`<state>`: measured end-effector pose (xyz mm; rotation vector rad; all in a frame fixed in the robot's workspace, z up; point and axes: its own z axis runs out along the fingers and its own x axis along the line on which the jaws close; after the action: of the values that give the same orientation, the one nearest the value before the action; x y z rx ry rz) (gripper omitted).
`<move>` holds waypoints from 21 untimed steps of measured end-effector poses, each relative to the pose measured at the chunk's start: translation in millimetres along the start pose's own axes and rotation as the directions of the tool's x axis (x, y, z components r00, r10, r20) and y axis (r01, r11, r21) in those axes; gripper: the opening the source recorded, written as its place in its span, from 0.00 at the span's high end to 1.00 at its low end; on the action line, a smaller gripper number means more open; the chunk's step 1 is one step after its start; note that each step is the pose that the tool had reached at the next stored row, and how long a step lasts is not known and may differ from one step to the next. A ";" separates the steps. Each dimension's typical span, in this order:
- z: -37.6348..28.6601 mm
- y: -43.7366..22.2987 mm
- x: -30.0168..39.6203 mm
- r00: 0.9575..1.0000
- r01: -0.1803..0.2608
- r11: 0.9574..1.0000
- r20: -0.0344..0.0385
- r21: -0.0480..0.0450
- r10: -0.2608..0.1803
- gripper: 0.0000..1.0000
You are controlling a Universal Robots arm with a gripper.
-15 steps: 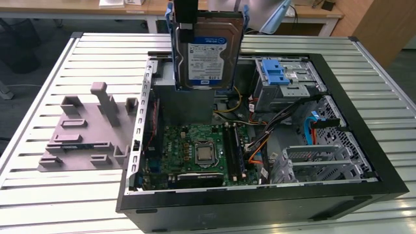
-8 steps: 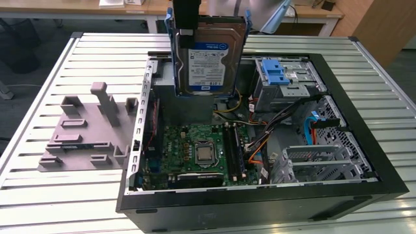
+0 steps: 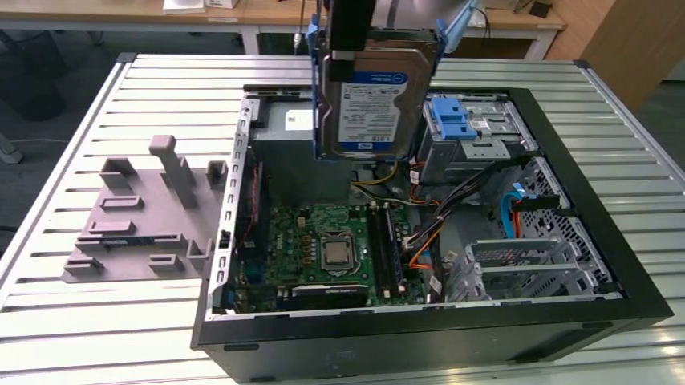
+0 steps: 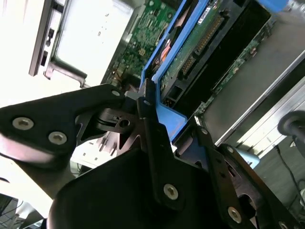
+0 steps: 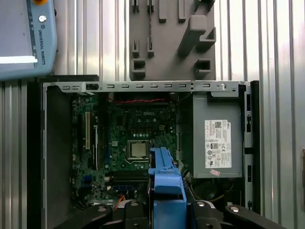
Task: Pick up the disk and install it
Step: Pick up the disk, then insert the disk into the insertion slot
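Observation:
The disk (image 3: 374, 100), a silver hard drive with a white-and-blue label in a blue rail frame, hangs upright above the back of the open computer case (image 3: 599, 188). My gripper (image 3: 377, 36) holds it from above, shut on the blue frame. In the second wrist view the black fingers (image 4: 148, 112) clamp the blue frame (image 4: 167, 119), and the disk's green circuit board (image 4: 200, 43) faces the camera. In the first wrist view the blue frame (image 5: 164, 183) sticks out from my gripper (image 5: 164, 209) over the motherboard (image 5: 136, 143).
Inside the case are the motherboard (image 3: 332, 249), a grey metal box with a white sticker (image 5: 217, 138), loose cables (image 3: 450, 200) and a drive bay with a blue latch (image 3: 460, 120). A grey fixture plate (image 3: 139, 216) lies on the slatted table (image 3: 64, 321). A pendant (image 5: 24, 38) lies beside the case.

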<state>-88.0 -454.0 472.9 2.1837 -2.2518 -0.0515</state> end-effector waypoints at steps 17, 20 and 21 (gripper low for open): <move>-0.7 -27.7 -0.8 1.000 0.000 1.000 0.000 0.000 0.000 0.64; -0.7 -27.7 0.1 1.000 0.000 1.000 0.000 0.000 0.000 0.64; -0.7 -27.8 0.7 1.000 0.000 1.000 0.000 0.000 0.000 0.64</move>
<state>-60.2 -455.6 472.9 2.1837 -2.2517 -0.0515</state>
